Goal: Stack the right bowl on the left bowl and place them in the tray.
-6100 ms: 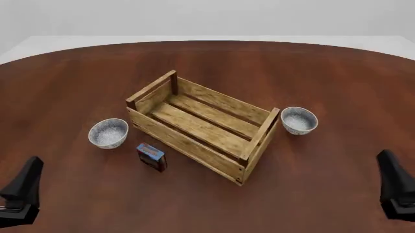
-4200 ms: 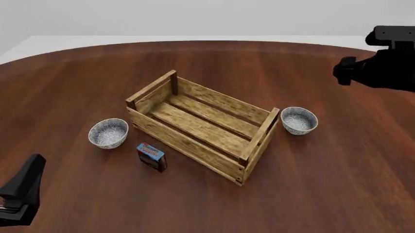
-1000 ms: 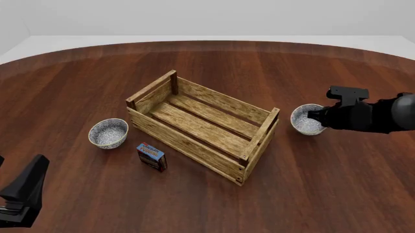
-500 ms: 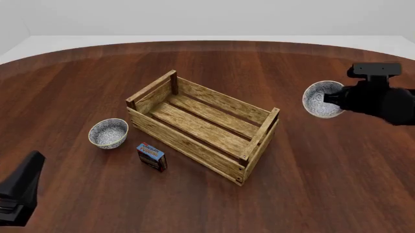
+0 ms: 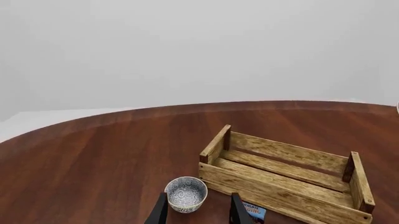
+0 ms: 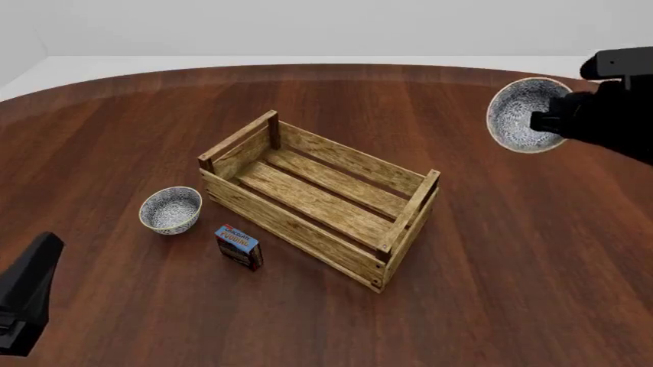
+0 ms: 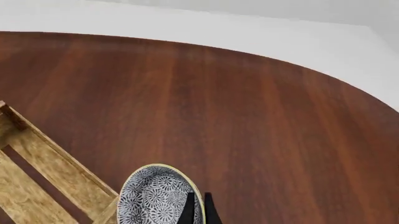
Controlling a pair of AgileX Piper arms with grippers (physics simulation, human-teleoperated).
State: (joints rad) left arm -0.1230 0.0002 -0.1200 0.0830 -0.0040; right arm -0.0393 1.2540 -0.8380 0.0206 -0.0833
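Observation:
The right bowl [image 6: 521, 113], grey-patterned, hangs tilted high above the table at the far right, its rim pinched in my shut right gripper [image 6: 548, 122]. The right wrist view shows the bowl [image 7: 153, 203] with the fingertips [image 7: 190, 211] closed on its rim. The left bowl [image 6: 170, 209] stands on the table left of the tray [image 6: 318, 195], a light-brown wooden crate. The left wrist view shows that bowl [image 5: 185, 193] beyond my open left gripper [image 5: 196, 212] and the tray [image 5: 283, 179] beside it. The left arm [image 6: 23, 302] stays low at the near left.
A small blue-and-red box [image 6: 238, 245] stands just in front of the tray, to the right of the left bowl; it also shows in the left wrist view [image 5: 252, 213]. The round brown table [image 6: 326, 306] extends all around.

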